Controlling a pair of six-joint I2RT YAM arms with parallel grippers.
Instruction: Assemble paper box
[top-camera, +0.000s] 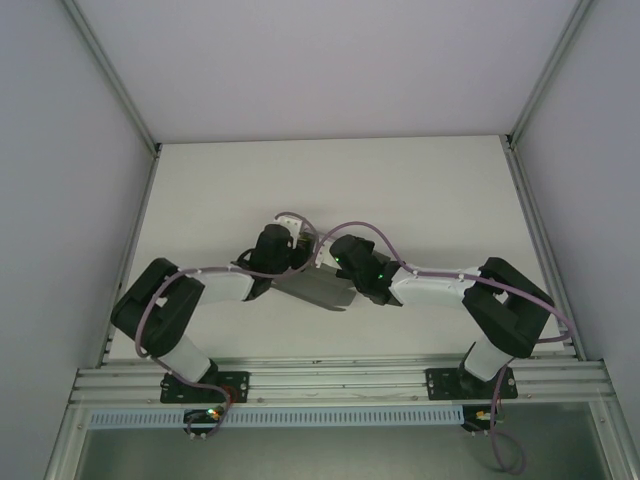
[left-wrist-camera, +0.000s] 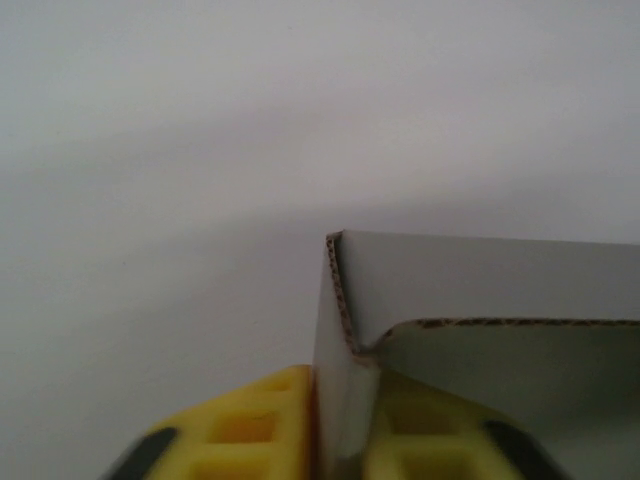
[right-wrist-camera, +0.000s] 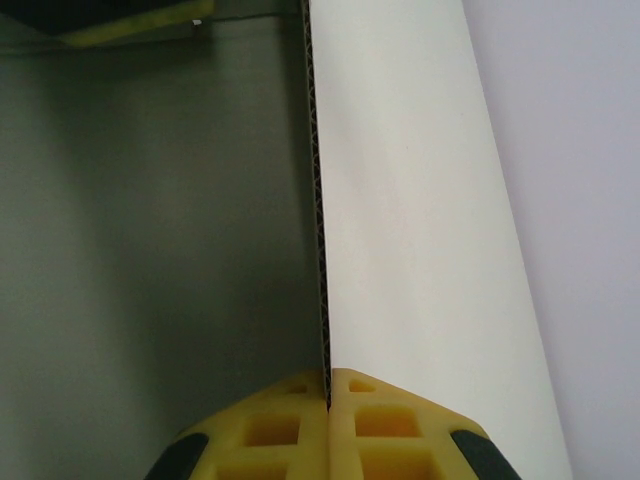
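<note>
The paper box is being held at roughly 6 o'clock from the middle of the tabletop, one wall being closed on by the left tool, another pinched tight by the right tool. Long axis is lying about 9-to-3, so neither arm's nearer tbh.

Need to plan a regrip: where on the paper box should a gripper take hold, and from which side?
Take a raised wall by its free edge, one finger inside, one outside, coming in along the panel's plane. The paper box is thin board, so flat panels pinch best. The left gripper is closing on a wall this way and the right gripper clamps another.
</note>
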